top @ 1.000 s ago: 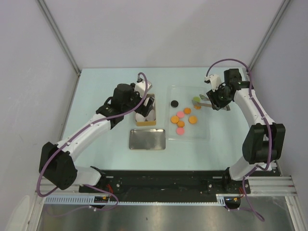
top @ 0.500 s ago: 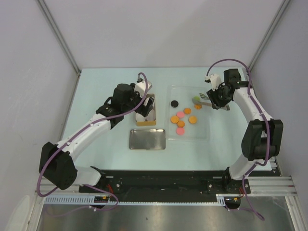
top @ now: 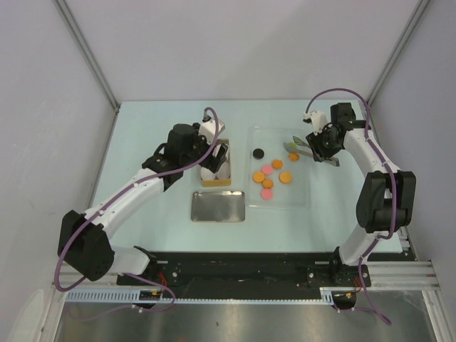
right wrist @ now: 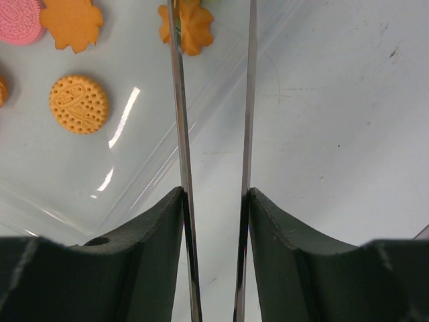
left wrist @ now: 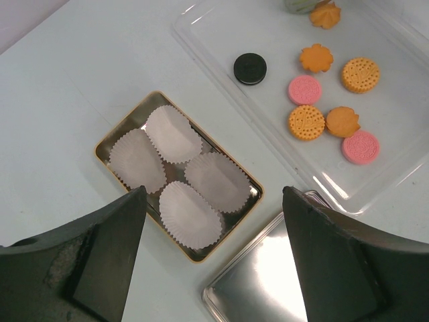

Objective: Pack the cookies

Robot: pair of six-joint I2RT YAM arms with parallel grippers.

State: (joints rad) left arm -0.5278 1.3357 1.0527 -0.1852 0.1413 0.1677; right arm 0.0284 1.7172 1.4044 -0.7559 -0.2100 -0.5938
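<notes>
Cookies (top: pixel 268 183) overhead: lay in clear tray (top: pixel 301 196); right gripper (top: pixel 319 146) clamped tongs (top: pixel 331 161)
Left wrist: left gripper (left wrist: pixel 213 201) gaped wide over paper cups (left wrist: pixel 173 134) in tin (left wrist: pixel 233 223)
Right wrist: tongs stood parted, tips beside orange flower cookie (right wrist: pixel 198 27)

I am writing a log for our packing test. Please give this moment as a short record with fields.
tin: gold tin, four white paper cups inside, all empty
cookies: none packed; lying on the clear tray
lid: metal lid flat beside the tin
left end effector: open, above the tin
right end effector: gripping metal tongs, tips near an orange cookie
</notes>
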